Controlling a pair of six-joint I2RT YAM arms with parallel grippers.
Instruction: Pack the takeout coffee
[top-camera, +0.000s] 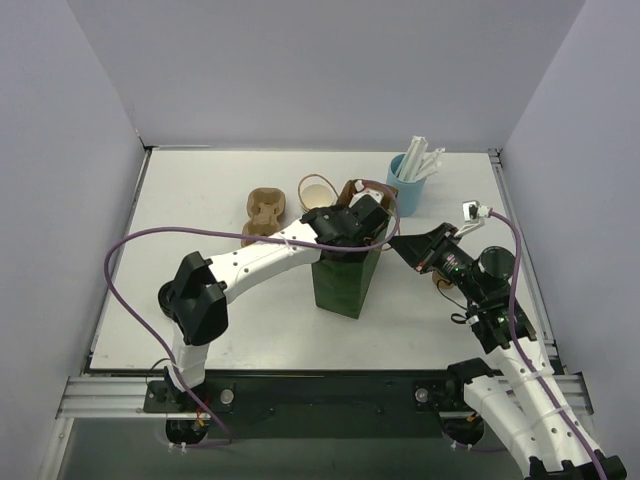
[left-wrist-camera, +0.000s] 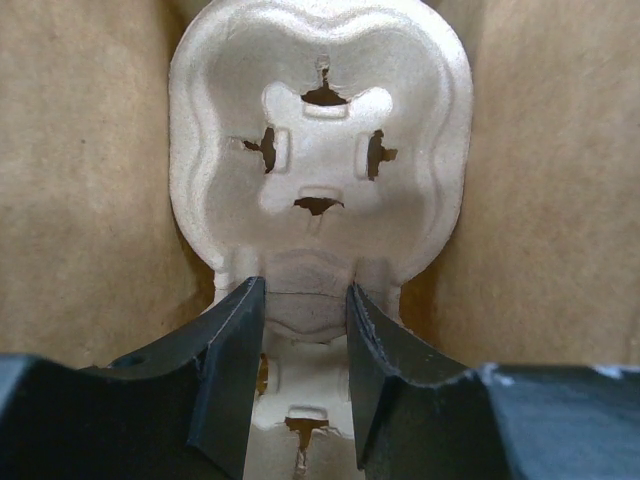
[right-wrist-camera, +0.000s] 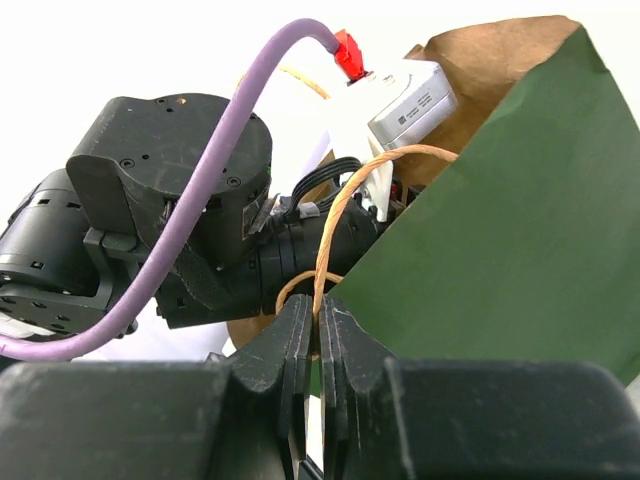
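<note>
A green paper bag (top-camera: 345, 282) stands open mid-table. My left gripper (top-camera: 357, 222) reaches down into it. In the left wrist view my left gripper (left-wrist-camera: 302, 295) is opening around the middle ridge of a pale pulp cup carrier (left-wrist-camera: 320, 150) lying on the bag's floor between brown inner walls. My right gripper (top-camera: 402, 246) is at the bag's right top edge. In the right wrist view my right gripper (right-wrist-camera: 318, 318) is shut on the bag's orange twine handle (right-wrist-camera: 335, 225), next to the green bag wall (right-wrist-camera: 500, 230). The lidded takeout coffee does not clearly show in any view.
A second brown pulp carrier (top-camera: 265, 212) lies behind the bag on the left. A lidless tan cup (top-camera: 318, 190) stands beside it. A blue cup of white straws (top-camera: 408, 172) stands at the back right. Grey walls enclose the table.
</note>
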